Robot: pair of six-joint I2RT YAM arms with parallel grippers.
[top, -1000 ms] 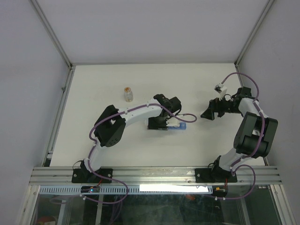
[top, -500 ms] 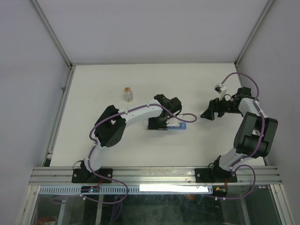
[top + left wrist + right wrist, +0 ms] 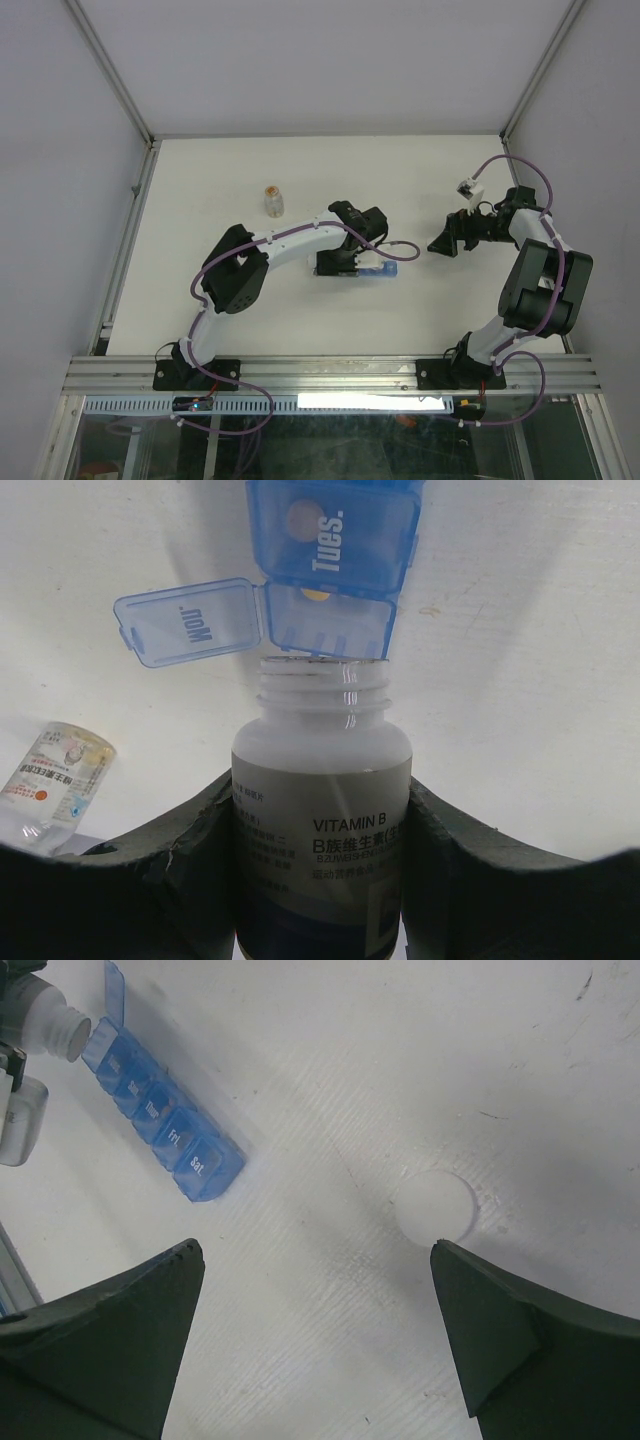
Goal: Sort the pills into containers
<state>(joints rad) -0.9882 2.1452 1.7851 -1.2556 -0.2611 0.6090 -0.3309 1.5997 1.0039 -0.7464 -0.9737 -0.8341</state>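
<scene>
Between the earlier top views and this one we find no shift: both arms and the strip sit where they were.

The pill organizer (image 3: 380, 270) (image 3: 330, 570) (image 3: 160, 1125) is a narrow strip of translucent blue compartments in a row, lying flat near the middle of the table (image 3: 300, 170). In the left wrist view its end lid, marked "Mon.", is flipped open to the side. A small orange pill (image 3: 315, 593) shows in the uncovered cell. The next lid, "Tues.", is down, with a round pill dim behind the plastic. In the right wrist view the "Fri" and "Sat" lids are down at the strip's other end.

The left gripper (image 3: 345, 265) (image 3: 320, 815) is clamped on a white Vitamin B bottle (image 3: 320, 750), one finger on each side. The bottle is uncapped, and its threaded mouth is just beside the open cell.

A small clear vial (image 3: 273, 201) (image 3: 55, 780) with orange contents stands apart, toward the rear left. A white round disc (image 3: 433, 1207) lies flat on the table beyond the "Sat" end, below the right gripper (image 3: 445, 243) (image 3: 315, 1260). That gripper's jaws are spread wide and hold nothing.

The organizer is well apart from every edge. Metal rails (image 3: 135, 215) line the table's sides. Bare white surface stretches behind the strip to the back wall, and also between it and the right gripper.
</scene>
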